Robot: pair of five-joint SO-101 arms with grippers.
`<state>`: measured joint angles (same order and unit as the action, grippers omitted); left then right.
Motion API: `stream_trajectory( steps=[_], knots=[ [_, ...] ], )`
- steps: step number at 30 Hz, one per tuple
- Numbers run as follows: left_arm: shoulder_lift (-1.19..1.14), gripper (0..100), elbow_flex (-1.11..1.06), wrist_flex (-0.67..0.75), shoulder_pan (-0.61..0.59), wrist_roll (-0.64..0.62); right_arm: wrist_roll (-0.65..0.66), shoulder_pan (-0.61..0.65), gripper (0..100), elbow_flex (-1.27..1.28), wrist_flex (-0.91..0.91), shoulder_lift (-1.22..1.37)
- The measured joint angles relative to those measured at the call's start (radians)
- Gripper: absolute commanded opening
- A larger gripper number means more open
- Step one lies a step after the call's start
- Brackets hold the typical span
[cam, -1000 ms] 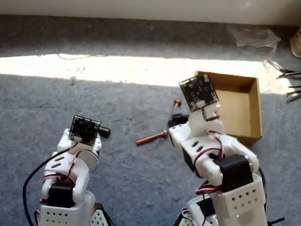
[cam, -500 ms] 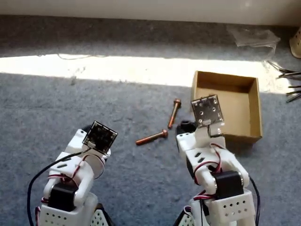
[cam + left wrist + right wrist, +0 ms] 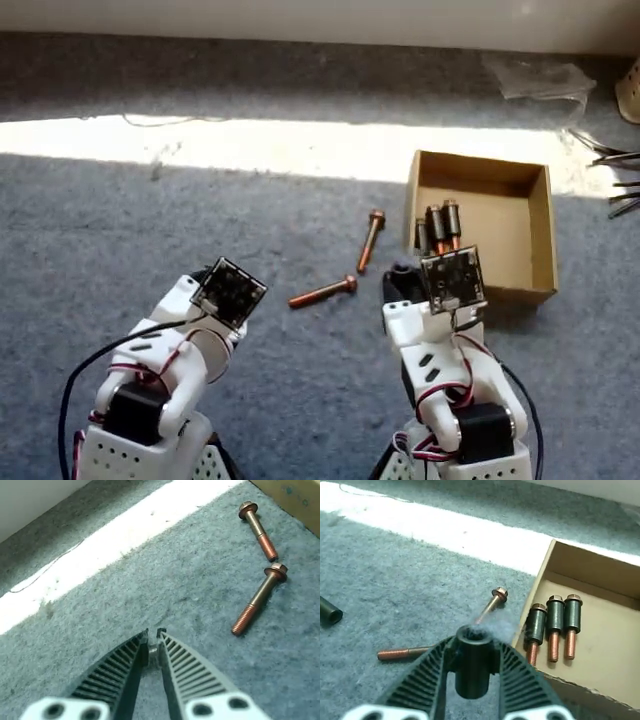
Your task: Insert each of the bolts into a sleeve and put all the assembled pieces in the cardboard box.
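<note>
Right gripper [image 3: 473, 643] grasping a dark sleeve [image 3: 471, 677] above the grey tabletop [image 3: 380, 580], left gripper [image 3: 153, 634] clenched shut, two bare bolts [image 3: 257, 597] beside the cardboard box [image 3: 600, 570], three assembled pieces [image 3: 554, 620] inside it.

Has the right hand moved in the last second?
Yes. The right hand drew back toward its base, no longer hiding the near end of the bolt beside the cardboard box.

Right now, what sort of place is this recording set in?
Probably an informal indoor workspace, a carpet-covered table set up for small assembly work, not a factory line. Signs: grey carpet crossed by a sunlit strip, a cardboard box with loose bolts nearby, and what look like hand tools at the edge.
</note>
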<state>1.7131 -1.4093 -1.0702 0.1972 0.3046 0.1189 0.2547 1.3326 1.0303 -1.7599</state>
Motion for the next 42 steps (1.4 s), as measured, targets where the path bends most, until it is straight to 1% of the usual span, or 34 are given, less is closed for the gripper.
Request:
stream_trajectory(
  steps=[3, 7, 12, 18, 24, 26, 30, 33, 36, 42],
  knots=[
    [-0.140, 5, 0.094, 0.000, 0.034, 0.000, 0.000, -0.026, 0.4, 0.009, 0.032, -0.057],
    [-0.414, 5, 0.258, 0.000, 0.098, 0.003, 0.000, -0.032, 0.4, 0.051, 0.049, -0.068],
    [-0.792, 5, 0.456, 0.000, 0.176, 0.069, 0.000, -0.057, 0.4, 0.072, 0.049, -0.069],
    [-1.158, 5, 0.671, -0.002, 0.184, 0.080, -0.055, -0.114, 0.4, 0.077, 0.046, -0.069],
    [-1.392, 5, 0.827, -0.002, 0.195, 0.080, -0.060, -0.117, 0.4, 0.153, 0.020, -0.071],
    [-1.458, 5, 0.868, -0.002, 0.224, 0.080, -0.061, -0.117, 0.4, 0.166, 0.017, -0.071],
    [-1.588, 5, 0.976, -0.055, 0.299, 0.080, -0.061, -0.117, 0.4, 0.167, 0.017, -0.071],
    [-1.686, 5, 1.069, -0.086, 0.334, 0.080, -0.061, -0.117, 0.4, 0.167, 0.017, -0.071],
    [-1.792, 5, 1.163, -0.120, 0.339, 0.080, -0.061, -0.117, 0.4, 0.167, 0.017, -0.071],
    [-1.987, 6, 1.356, -0.239, 0.334, 0.080, -0.061, -0.117, 0.4, 0.167, 0.017, -0.072]
  ],
)
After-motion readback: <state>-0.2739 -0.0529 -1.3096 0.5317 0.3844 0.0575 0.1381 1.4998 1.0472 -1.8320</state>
